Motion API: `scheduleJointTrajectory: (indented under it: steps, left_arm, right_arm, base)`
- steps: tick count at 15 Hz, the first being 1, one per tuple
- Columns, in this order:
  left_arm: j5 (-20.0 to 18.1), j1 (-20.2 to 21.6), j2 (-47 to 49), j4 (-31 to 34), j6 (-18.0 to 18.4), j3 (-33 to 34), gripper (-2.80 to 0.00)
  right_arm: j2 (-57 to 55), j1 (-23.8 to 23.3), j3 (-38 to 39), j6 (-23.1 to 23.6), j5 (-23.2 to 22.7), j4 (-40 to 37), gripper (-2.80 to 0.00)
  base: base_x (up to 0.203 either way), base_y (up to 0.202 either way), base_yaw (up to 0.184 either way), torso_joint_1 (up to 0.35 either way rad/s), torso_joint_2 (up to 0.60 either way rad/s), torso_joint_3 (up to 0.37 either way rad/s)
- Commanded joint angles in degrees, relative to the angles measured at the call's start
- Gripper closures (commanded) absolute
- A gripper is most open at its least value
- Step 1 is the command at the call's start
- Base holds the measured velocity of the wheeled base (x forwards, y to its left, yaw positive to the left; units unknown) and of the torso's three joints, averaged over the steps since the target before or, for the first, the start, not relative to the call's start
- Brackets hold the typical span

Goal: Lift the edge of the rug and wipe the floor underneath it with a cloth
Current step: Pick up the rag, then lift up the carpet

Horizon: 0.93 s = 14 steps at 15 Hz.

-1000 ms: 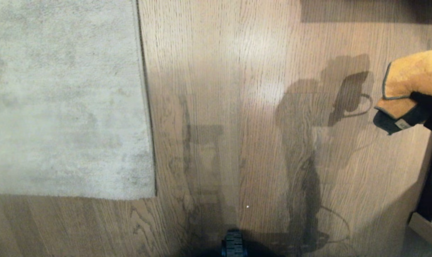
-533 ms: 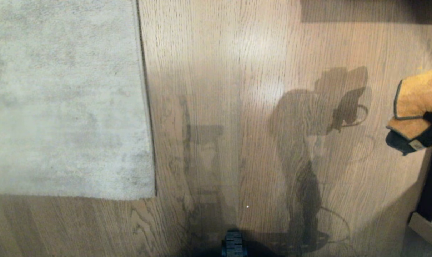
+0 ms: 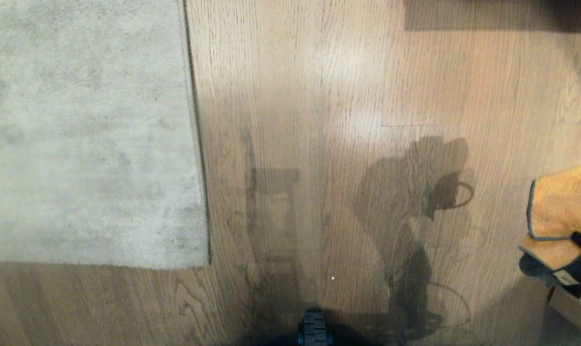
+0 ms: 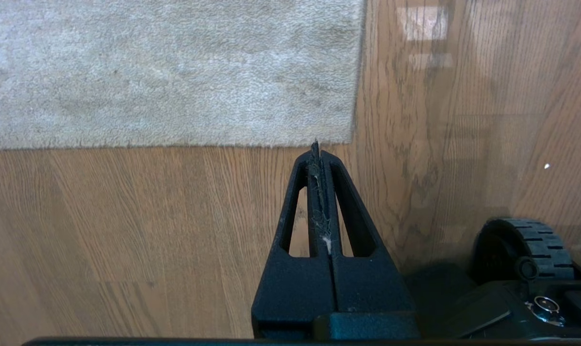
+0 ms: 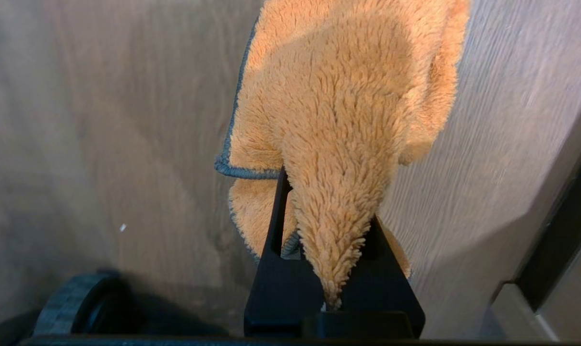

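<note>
Holding the cloth (image 5: 348,120) tight between its jaws, the right gripper (image 5: 329,269) hangs well above the floor (image 3: 319,96), far to the right of the rug edge (image 3: 197,144). Near the rug's corner, the left gripper (image 4: 318,158) is pressed together, holding nothing.

We seem to be in a home: wood-plank floor (image 3: 348,96) with a grey-beige rug (image 3: 79,129) at upper left.
</note>
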<state>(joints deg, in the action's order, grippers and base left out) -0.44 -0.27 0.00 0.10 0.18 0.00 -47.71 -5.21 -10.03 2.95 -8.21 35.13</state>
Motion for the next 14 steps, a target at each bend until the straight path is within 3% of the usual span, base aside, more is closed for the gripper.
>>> scheduleJointTrajectory:
  steps: [1,7,10,14]
  left_arm:
    - [0.00,0.00,0.00,-0.01,-0.01,0.00,0.00]
    - [0.00,0.00,0.00,-0.01,-0.01,0.00,0.00]
    - [0.00,0.00,0.00,-0.01,-0.01,0.00,0.00]
    - [0.00,0.00,0.00,-0.01,-0.01,0.00,0.00]
  right_arm:
    - [8.87,1.62,3.93,0.54,0.26,-1.21,0.00]
    - [28.42,3.55,9.72,5.19,0.46,-12.24,0.00]
    - [35.88,3.99,9.99,5.82,0.51,-20.98,0.00]
    - [41.02,4.79,10.03,5.83,0.45,-26.95,0.00]
  base:
    - [0.000,0.000,0.000,0.000,0.00,0.000]
    - [0.000,0.000,0.000,0.000,0.00,0.000]
    - [0.000,0.000,0.000,0.000,0.00,0.000]
    - [0.000,0.000,0.000,0.000,0.00,0.000]
